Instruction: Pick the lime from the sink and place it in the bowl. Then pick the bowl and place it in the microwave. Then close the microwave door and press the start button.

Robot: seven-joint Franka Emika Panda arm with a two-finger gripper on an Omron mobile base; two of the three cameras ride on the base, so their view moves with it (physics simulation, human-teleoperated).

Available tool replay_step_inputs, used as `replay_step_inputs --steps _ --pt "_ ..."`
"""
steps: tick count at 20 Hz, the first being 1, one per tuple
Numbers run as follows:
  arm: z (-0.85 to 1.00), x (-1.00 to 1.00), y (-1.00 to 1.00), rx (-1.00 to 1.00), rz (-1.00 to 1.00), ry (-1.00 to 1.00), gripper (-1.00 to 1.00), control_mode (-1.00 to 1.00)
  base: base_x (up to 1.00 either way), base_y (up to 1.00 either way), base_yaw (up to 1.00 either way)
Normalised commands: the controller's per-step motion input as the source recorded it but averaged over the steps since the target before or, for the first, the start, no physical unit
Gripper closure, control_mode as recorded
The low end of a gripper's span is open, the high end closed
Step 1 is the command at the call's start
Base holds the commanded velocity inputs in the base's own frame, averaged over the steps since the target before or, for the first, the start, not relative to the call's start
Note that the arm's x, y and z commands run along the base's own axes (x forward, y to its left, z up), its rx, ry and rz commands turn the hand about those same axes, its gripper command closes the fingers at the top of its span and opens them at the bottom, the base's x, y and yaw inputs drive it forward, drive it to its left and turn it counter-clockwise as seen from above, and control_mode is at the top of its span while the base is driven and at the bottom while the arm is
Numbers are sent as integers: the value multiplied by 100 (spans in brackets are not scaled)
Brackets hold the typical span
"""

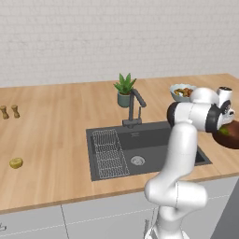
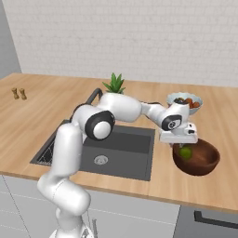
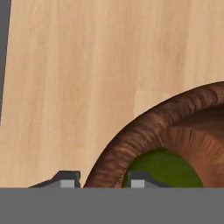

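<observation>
The dark reddish-brown bowl [image 2: 201, 161] stands on the wooden counter to the right of the sink [image 2: 135, 135]. The green lime [image 2: 185, 152] lies inside it, near the left wall. My gripper [image 2: 179, 145] hangs over the bowl's left rim. In the hand view the gripper [image 3: 101, 183] straddles that rim [image 3: 131, 131]: one fingertip [image 3: 68, 180] is outside on the counter side, the other [image 3: 136, 180] is inside beside the lime [image 3: 164, 168], and both sit clear of the rim. In the left base view the bowl [image 1: 232, 140] and the lime [image 1: 224, 131] show past my forearm. The microwave and its door are out of view.
A pale bowl of mixed food [image 2: 185, 101] sits just behind my hand. A potted plant [image 1: 124, 91] and a dark faucet [image 1: 135, 107] stand behind the sink, which holds a wire rack [image 1: 109, 154]. A yellow fruit [image 1: 16, 163] and two small shakers [image 1: 9, 112] are far left.
</observation>
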Motion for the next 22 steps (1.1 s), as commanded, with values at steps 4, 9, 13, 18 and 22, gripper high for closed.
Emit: replay_step_inputs --steps 4,9,13,18,22 --pt "-1 -35 0 -1 1 -4 100 -100 0 0 0" --pt "0 -58 3 -4 20 -14 100 -100 0 0 0" --pt "6 -81 0 -1 25 -28 100 -100 0 0 0" --pt "55 -84 5 -5 32 -14 100 -100 0 0 0" --pt "94 -63 12 -11 42 0 100 -100 0 0 0"
